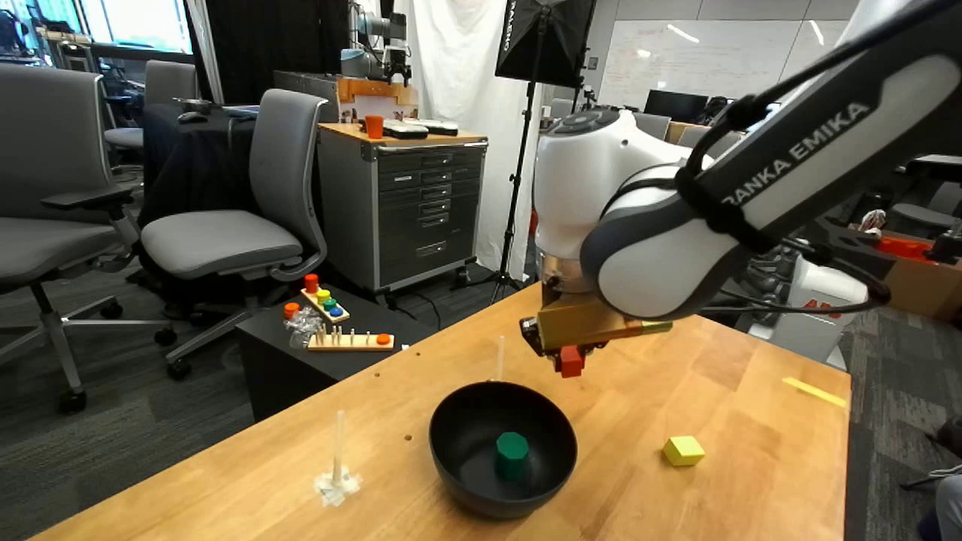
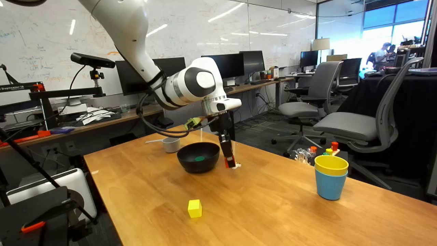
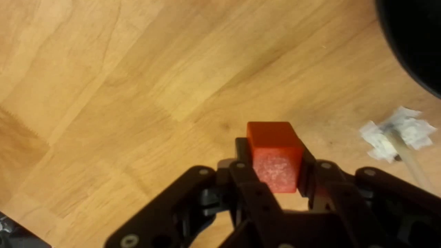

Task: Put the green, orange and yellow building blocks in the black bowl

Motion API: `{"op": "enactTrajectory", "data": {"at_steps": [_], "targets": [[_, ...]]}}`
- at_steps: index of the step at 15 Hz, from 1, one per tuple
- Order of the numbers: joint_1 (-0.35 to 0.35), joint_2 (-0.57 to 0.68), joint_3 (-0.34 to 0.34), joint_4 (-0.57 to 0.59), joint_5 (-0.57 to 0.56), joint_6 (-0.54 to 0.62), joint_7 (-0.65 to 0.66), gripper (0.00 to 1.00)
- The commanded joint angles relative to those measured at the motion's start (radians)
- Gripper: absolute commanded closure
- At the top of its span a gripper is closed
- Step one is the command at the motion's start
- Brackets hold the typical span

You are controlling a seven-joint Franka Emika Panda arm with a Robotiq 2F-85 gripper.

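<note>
The orange block (image 3: 275, 168) is pinched between the fingers of my gripper (image 3: 274, 155), which is shut on it in the wrist view. In an exterior view the gripper (image 1: 562, 355) holds the orange block (image 1: 572, 362) off the table, behind the black bowl (image 1: 460, 432). Another exterior view has the gripper (image 2: 228, 161) to the right of the bowl (image 2: 191, 166), beside its wall. Inside the bowl rests the green block (image 1: 512, 454). The yellow block (image 1: 684, 451) lies on the bare table, apart from the bowl; it shows in both exterior views.
Two thin upright sticks, taped at the base, rise from the table: a near stick (image 1: 338, 451) and a far stick (image 1: 500, 359) close to the bowl. A white measuring cup (image 2: 171, 145) sits by the bowl. Stacked yellow and blue cups (image 2: 331, 181) stand near the table's edge.
</note>
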Motion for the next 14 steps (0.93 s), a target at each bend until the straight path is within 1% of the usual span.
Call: {"op": "enactTrajectory", "data": {"at_steps": [1,4,8,11,14], "targets": [[0.026,-0.146,0.021,-0.086,0.003,0.000,0.008,0.92],[0.026,-0.218,0.072,-0.127,0.025,0.007,-0.001,0.92],[0.000,-0.274,0.176,-0.182,0.098,-0.005,-0.057,0.92],[-0.007,-0.269,0.236,-0.199,0.169,-0.008,-0.098,0.92],[0.005,-0.237,0.254,-0.195,0.197,0.002,-0.106,0.92]]}}
